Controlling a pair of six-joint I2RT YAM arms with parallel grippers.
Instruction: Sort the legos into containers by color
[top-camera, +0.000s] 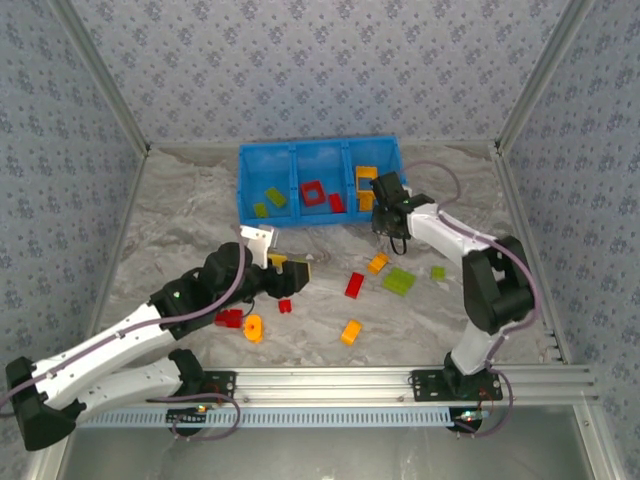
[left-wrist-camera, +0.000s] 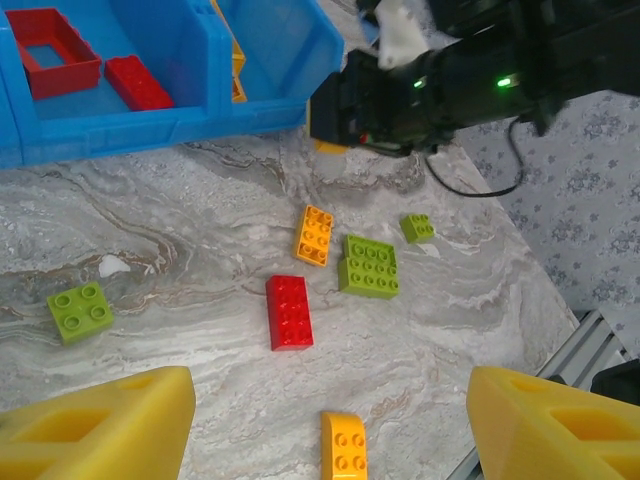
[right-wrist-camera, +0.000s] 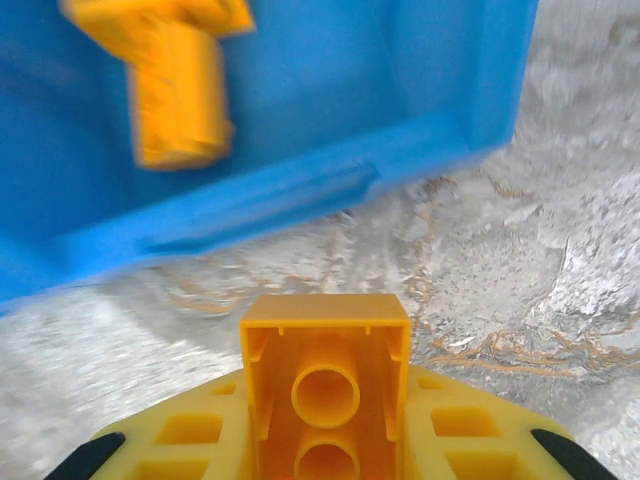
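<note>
**Lift the held orange-yellow brick over the front wall, then drop it right**

On your left, the left gripper (top-camera: 290, 274) hangs above the table (top-camera: 180, 230) with its fingers spread wide and nothing between them. Leave it parked there, because it is well apart from the drop.

Loose legos wait on the marble in front of it. Among them are a red brick (left-wrist-camera: 289, 312) and a large green brick (left-wrist-camera: 369, 266) lying just beside an orange brick (left-wrist-camera: 314, 234).

Further back sits the blue bin (top-camera: 300, 218). Its left compartment (top-camera: 265, 170) holds green pieces, the middle compartment (top-camera: 322, 165) holds red, and the right compartment (top-camera: 380, 160) holds orange-yellow.

On your right, the right gripper (top-camera: 386, 222) sits just in front of the bin's front wall, at the right compartment. Its fingers are clamped on an orange-yellow brick (right-wrist-camera: 325, 370), hollow underside facing the wrist camera. You can tell from these views that the brick is off the table.

The wall stands directly ahead of the brick, so raise the wrist straight up first and go forward only once the brick would clear the rim. Centre it over the right compartment, away from the divider, so it cannot tip in with the reds. Lower it close to the binned orange piece (right-wrist-camera: 170, 90) before you open, or it may bounce.
</note>
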